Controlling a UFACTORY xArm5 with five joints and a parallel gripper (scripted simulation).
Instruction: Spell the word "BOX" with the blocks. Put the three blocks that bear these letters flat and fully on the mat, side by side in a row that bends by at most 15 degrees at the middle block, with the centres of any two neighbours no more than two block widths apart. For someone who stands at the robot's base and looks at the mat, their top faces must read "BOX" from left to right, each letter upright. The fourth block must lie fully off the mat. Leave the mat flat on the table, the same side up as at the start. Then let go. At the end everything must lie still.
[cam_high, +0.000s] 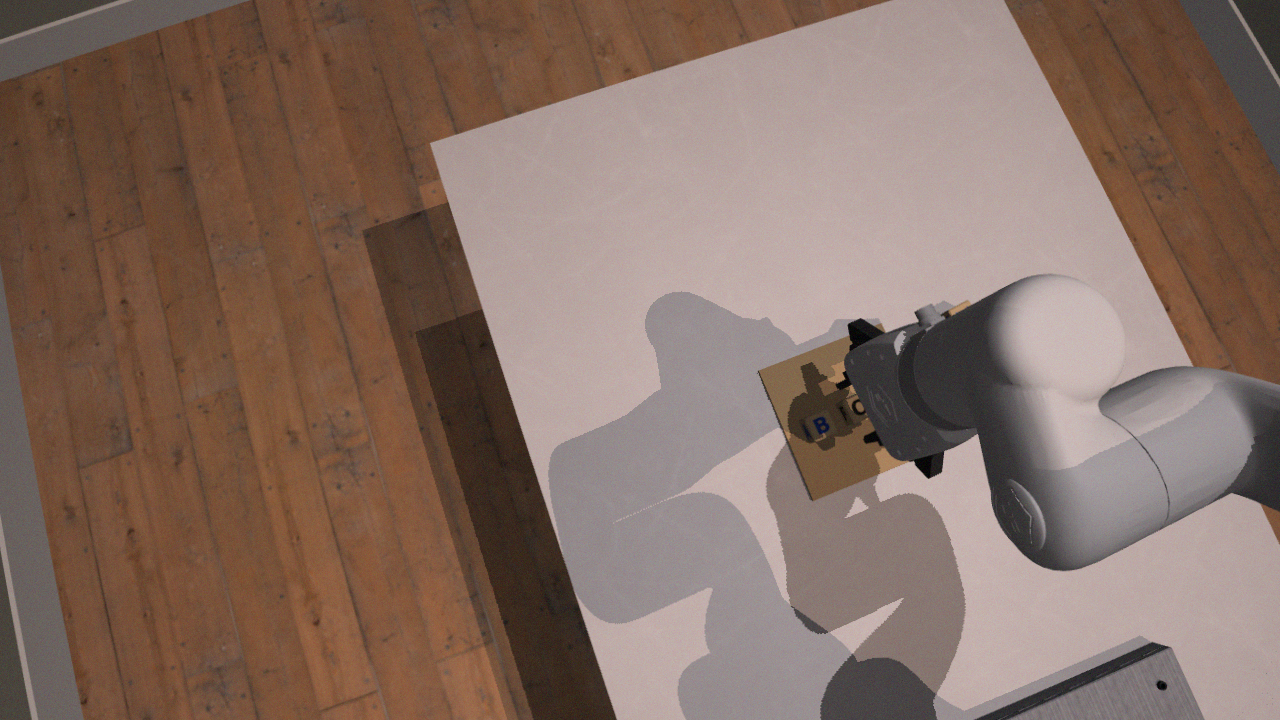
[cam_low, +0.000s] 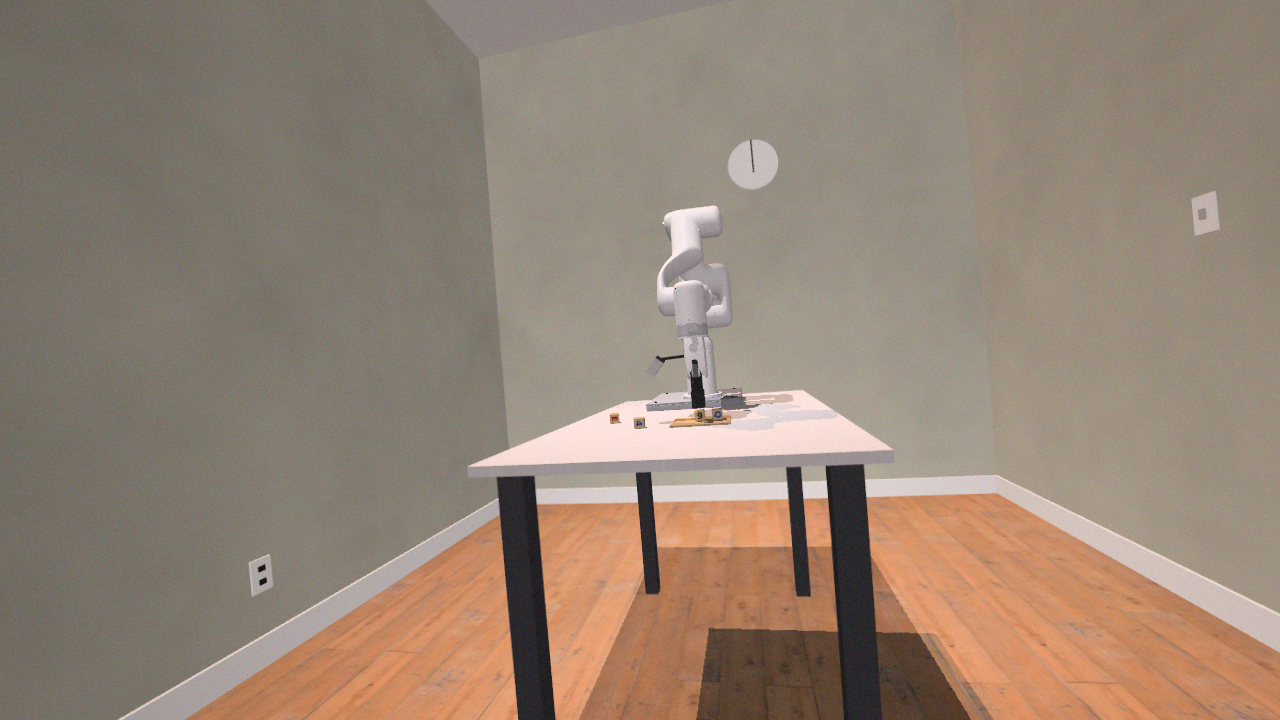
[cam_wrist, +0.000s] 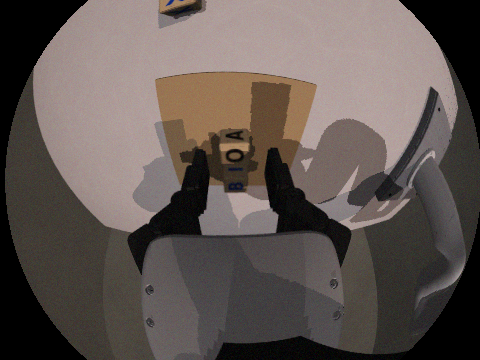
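The tan mat (cam_high: 827, 479) (cam_low: 682, 422) (cam_wrist: 200, 90) lies on the table. The B block (cam_high: 820, 426) (cam_wrist: 236, 186) and the O block (cam_high: 859, 408) (cam_wrist: 235, 155) stand on it in a row, letters up. Whether they touch is unclear. My gripper (cam_wrist: 236, 161) is open around or just above the O block, with a gap on each side in the wrist view; fingertip height is unclear. A block with a blue letter (cam_wrist: 180, 6), apparently X, is cut off at the top of the wrist view. In the exterior view, a blue-marked block (cam_low: 639, 422) and a red-marked block (cam_low: 614, 418) stand off the mat.
The white table (cam_high: 716, 197) (cam_low: 572, 447) carries the metal base plate (cam_high: 1118, 689) (cam_wrist: 445, 120) of the robot. The arm (cam_high: 1056, 358) hides part of the mat and the table beyond it in the top view. Arm shadows fall across the mat and blocks.
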